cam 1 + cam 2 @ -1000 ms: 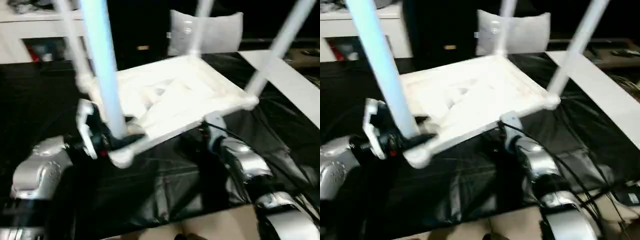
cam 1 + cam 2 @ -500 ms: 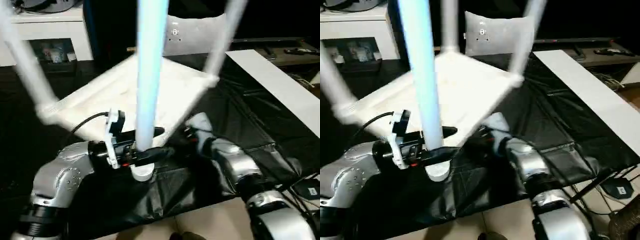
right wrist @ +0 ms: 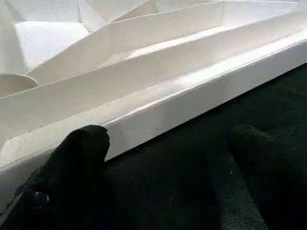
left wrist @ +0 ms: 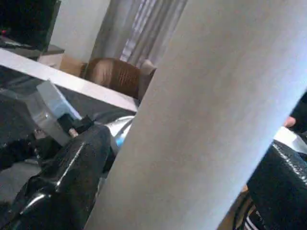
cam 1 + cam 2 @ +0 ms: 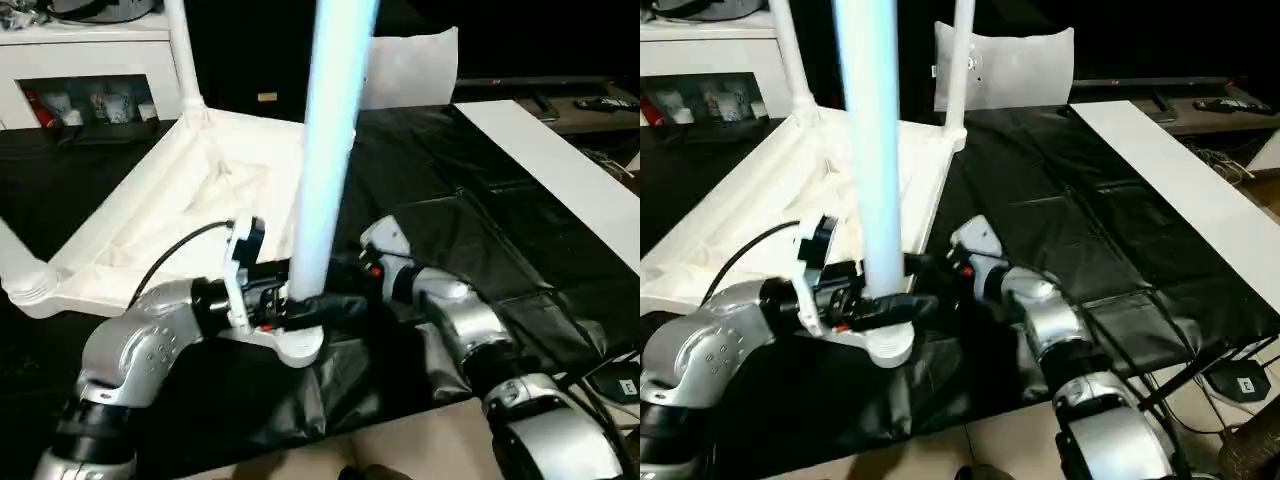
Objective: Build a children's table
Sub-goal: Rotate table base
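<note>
Counter (image 5: 480, 230), draped in black sheeting, carried the work. White board (image 5: 560, 165) lay along its right side; white cabinet (image 5: 90, 60) stood at far left.

Tabletop (image 5: 170, 215) lay upside down on the left half of the counter, ribbed underside up, one corner toward the robot. Legs stood in at least three sockets: far leg (image 5: 182, 60), left leg (image 5: 12, 255) cut by the frame edge, and near leg (image 5: 325, 150) rising upright out of the near corner socket (image 5: 295, 345), long axis vertical, running out of the top of frame.

Left gripper (image 5: 315, 305) reached in level from the left with its fingers (image 4: 72, 177) set wide on either side of the near leg just above the socket. Leg sat between them, close or touching; whether they actually pressed it I could not tell.

Right gripper (image 3: 168, 163) sat low on the counter just right of the near corner, fingers (image 3: 81, 153) spread, nothing between them. Tabletop's near-right edge (image 3: 192, 96) lay just beyond the fingertips, running across their line, one tip close under the rim.

Judgement: left arm was nearer the leg, right arm nearer the edge. Any coming seating or lift would turn on that upright leg staying square in its socket.
</note>
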